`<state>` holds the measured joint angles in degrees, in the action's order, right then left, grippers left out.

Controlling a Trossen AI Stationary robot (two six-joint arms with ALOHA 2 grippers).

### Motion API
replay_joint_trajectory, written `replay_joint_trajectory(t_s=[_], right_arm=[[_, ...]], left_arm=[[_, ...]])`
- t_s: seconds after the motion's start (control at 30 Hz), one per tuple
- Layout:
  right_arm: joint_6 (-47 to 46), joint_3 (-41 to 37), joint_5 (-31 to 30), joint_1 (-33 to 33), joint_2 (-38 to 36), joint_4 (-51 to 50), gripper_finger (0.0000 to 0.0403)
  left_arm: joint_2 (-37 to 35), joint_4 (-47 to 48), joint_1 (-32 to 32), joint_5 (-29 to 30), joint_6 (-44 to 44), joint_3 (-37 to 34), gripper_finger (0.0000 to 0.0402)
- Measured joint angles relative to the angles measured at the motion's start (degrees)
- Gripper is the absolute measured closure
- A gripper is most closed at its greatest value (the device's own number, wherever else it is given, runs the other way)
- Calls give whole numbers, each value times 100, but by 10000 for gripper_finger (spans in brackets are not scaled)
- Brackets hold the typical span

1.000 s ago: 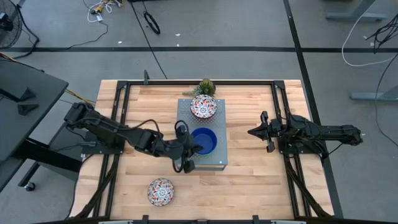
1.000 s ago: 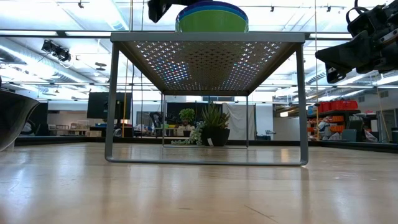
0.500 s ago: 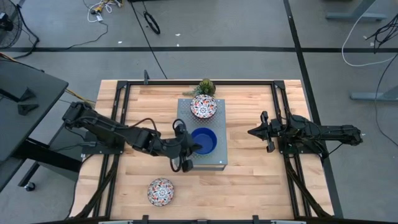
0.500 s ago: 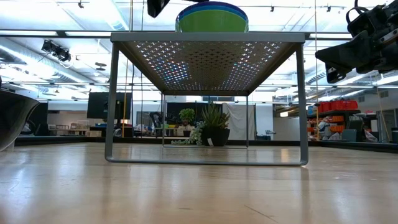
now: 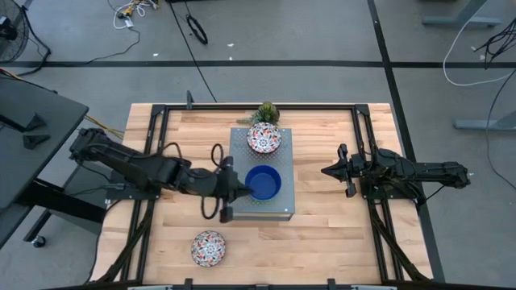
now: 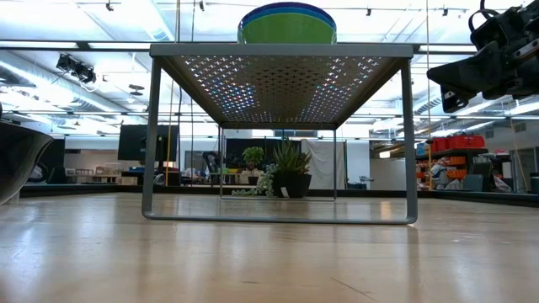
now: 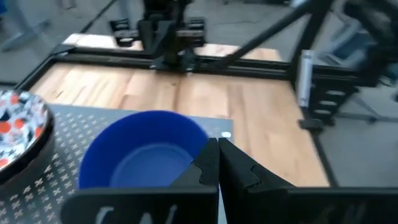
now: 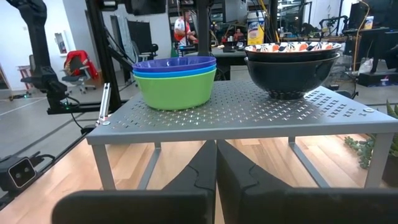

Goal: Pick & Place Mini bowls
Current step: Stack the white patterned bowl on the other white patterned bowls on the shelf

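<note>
Floral bowl (image 7: 18, 134) cut off

A grey perforated metal stand (image 5: 242, 137) sits near the middle of the wooden table (image 5: 322, 234), its flat top raised on four thin legs (image 6: 150, 135) so the low view looks straight through beneath it. Just behind its far edge stands a small spiky green plant (image 5: 267, 112), seen in the low view as a potted plant between the legs. A black metal frame (image 5: 266, 105) borders the tabletop. On the grey floor beyond the table lie loose cables (image 5: 196, 29), and a dark desk (image 5: 28, 129) stands off to one side. In the room behind, a red chair (image 8: 78, 63) shows.
</note>
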<state>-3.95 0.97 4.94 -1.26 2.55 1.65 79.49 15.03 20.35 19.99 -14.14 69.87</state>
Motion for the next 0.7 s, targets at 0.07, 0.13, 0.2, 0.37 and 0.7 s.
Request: replay_joint_trajectory(t_s=[0.07, 0.13, 0.2, 0.37, 0.7], right_arm=[[-2, 0, -1, 0, 0, 2, 392], [-2, 0, 1, 0, 0, 0, 392], [-1, 0, 1, 0, 0, 0, 392], [-2, 0, 1, 1, 0, 1, 392], [-2, 0, 0, 1, 0, 2, 392]], left_arm=[[-145, 56, 12, -232, 165, 2, 402], [-284, 266, 17, -496, 307, 2, 402], [-410, 542, 17, -743, 435, 2, 402], [-703, 1314, 17, -1153, 497, 2, 401], [-888, 2421, 430, -1493, 496, 5, 401]])
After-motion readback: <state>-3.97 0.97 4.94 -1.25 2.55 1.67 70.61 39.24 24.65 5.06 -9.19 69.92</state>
